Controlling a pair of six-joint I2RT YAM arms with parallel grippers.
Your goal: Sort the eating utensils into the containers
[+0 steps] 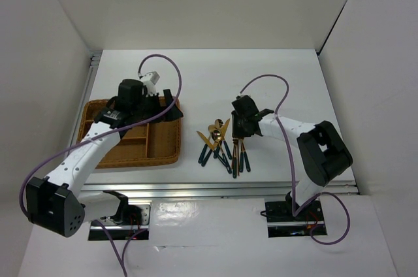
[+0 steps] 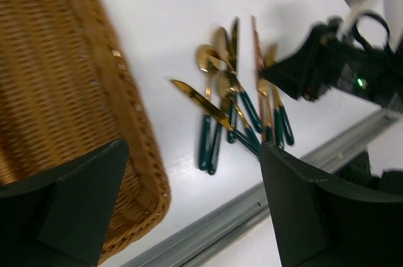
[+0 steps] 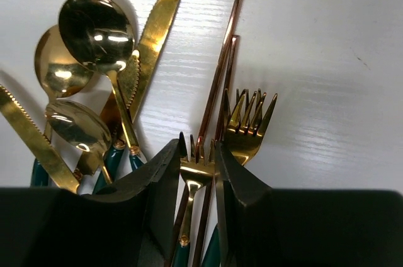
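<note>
I'm gripping a fork by its head with the right tool in the utensil pile on the tabletop, handle pointing toward the near edge, wicker tray lying well left under the wide-open left tool.

White tabletop, faintly grained and slightly glossy, pale walls enclosing three sides, silver metal rail along near edge, second rail at left edge
</note>
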